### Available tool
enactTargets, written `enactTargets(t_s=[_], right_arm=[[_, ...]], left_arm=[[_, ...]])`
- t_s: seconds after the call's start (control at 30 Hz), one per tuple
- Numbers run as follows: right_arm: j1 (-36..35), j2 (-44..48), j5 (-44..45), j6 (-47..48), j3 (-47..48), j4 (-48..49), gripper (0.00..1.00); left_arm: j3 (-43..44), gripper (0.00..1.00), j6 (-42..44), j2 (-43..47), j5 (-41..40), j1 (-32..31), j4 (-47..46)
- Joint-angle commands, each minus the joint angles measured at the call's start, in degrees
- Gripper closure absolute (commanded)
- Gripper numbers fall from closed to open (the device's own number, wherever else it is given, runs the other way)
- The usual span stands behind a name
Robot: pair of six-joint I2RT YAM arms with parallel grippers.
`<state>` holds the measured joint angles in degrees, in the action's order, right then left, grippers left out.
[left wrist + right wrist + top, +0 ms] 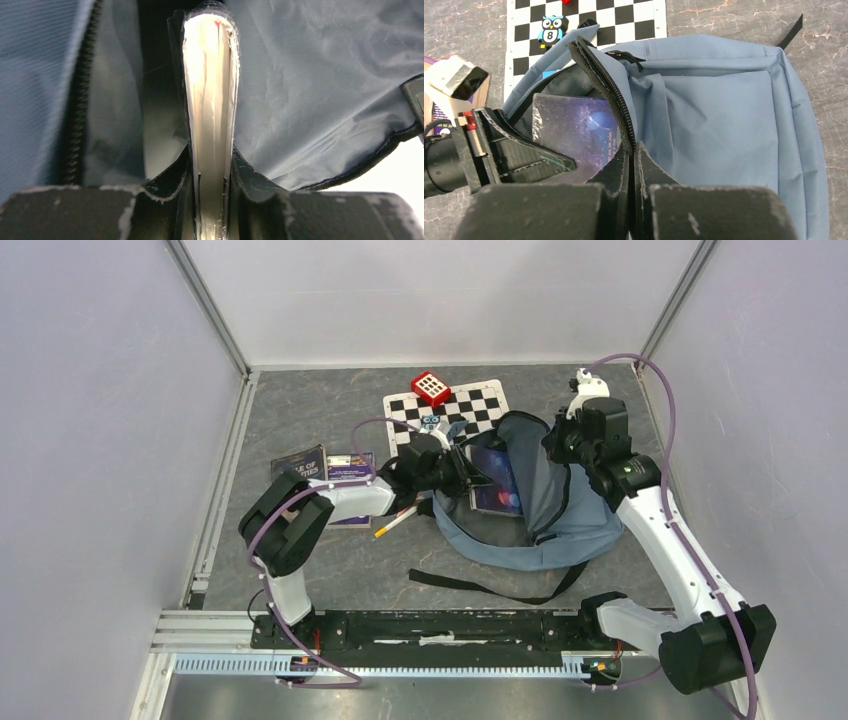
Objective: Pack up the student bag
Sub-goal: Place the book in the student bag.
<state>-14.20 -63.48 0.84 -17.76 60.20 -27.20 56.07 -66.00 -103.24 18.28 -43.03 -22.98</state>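
The student bag (570, 520) lies on the grey desk (330, 565), right of centre, with its mouth facing left. One black strap (480, 587) trails toward the arm bases.

The left tool (472, 474) is clamped on a book (497, 482) with a glossy purple cover, which sits partway inside the bag's mouth. The left wrist view shows the book's page edge gripped between both fingers, with bag lining on either side.

The right tool (631, 155) is closed on the bag's zipper edge (610, 92), pinching it and holding that flap raised above the book.

Beyond the bag lies a checkerboard mat (470, 405), bearing a red block (431, 388) and an owl figure (553, 30). Further books (300, 462) and a white pen (398, 522) lie beside the left arm.
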Motion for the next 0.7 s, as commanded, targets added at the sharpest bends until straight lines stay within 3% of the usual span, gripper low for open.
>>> enactTargets(t_s=[0.0,0.07,0.2,0.27,0.47,0.67], right_arm=[[0.2,-0.5,-0.7,-0.6,2.7,5.9,1.0],[0.2,-0.8,-0.7,-0.5,2.7,6.2,1.0],[0.2,-1.3,-0.7,-0.2,2.7,6.4,1.0],[0.2,-1.3,-0.5,0.1,2.7,6.3,1.0],[0.2,-1.4,-0.1,0.1,2.0,6.4,1.0],[0.2,-1.7,0.0,0.1,1.5,6.6,1.0]], left_arm=[[7.5,0.86,4.8,-1.0,-4.6,-2.2,7.5],[9.8,0.76,7.2,-1.6,-6.3,-2.2,13.8],[13.1,0.4,9.7,-2.7,-6.4,-2.2,20.0],[15.0,0.29,11.9,-2.2,-8.5,-2.2,25.1],[19.5,0.05,15.9,-2.2,-12.1,-2.2,35.3],[22.6,0.02,14.8,-6.9,-5.8,-2.3,33.2]])
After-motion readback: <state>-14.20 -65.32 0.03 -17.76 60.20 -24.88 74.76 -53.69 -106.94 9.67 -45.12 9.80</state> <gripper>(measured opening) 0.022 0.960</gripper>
